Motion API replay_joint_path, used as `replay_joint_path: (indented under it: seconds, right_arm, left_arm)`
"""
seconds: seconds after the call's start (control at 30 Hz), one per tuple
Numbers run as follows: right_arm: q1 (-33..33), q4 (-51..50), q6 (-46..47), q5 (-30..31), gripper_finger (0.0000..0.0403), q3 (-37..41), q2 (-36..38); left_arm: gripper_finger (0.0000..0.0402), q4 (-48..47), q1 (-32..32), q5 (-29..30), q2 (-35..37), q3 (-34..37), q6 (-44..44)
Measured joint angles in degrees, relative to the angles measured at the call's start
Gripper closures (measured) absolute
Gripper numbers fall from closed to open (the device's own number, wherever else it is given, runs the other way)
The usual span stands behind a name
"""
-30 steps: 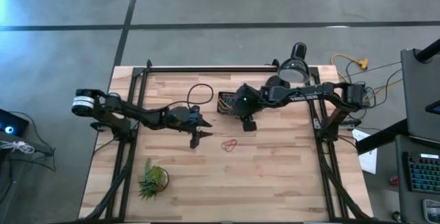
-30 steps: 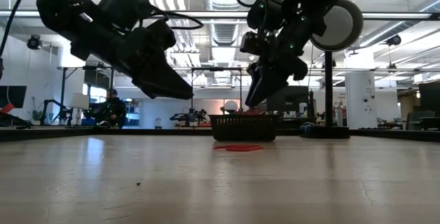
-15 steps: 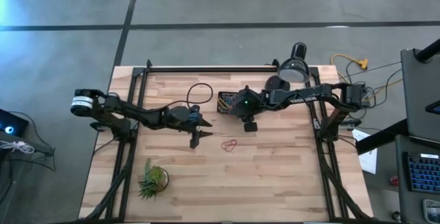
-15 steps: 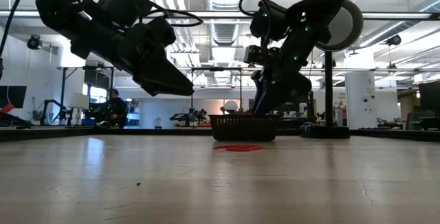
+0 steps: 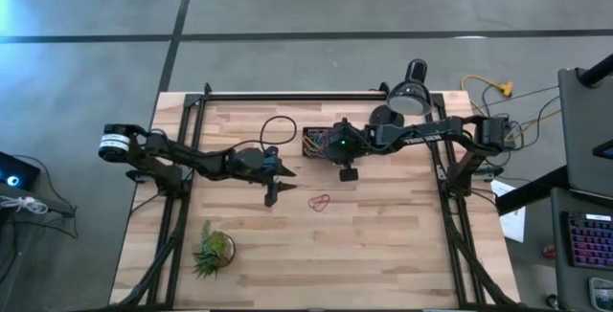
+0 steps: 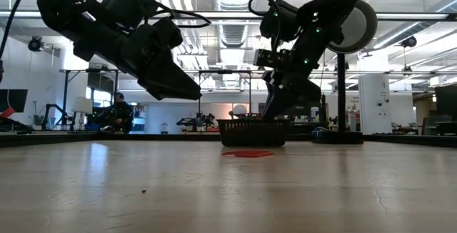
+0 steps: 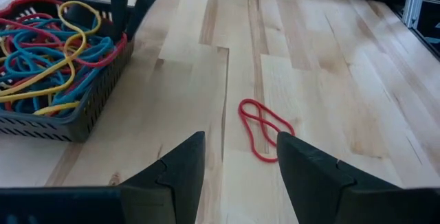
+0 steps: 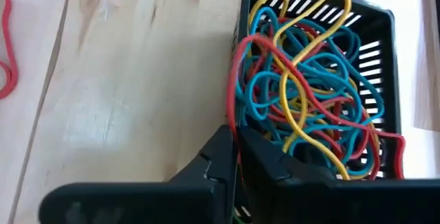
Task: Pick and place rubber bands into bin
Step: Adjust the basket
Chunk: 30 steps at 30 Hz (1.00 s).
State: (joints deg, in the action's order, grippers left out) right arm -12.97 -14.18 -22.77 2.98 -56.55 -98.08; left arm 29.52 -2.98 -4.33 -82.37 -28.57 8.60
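high view: one bin (image 5: 315,143), one loose red rubber band (image 5: 320,200); left tool (image 5: 275,191) open; right tool (image 5: 347,173) closed.

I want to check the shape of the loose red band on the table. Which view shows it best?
The left wrist view: the red rubber band lies close, flat on bare wood in a twisted figure-eight. The high view shows it tiny; the low view only edge-on before the bin; the right wrist view crops it.
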Motion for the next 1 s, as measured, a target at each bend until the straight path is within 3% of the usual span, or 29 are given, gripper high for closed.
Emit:
replay_joint_path:
  seconds: [0.7,1.0]
  right_arm:
    - [0.0,-0.2,0.8,-2.1,0.039,-1.1,0.1]
    - [0.0,-0.5,1.5,-7.6,0.039,-1.1,0.1]
  left_arm:
    - [0.0237,0.0,0.0,0.0,0.0,0.0,0.0]
    - [0.0237,0.0,0.0,0.0,0.0,0.0,0.0]
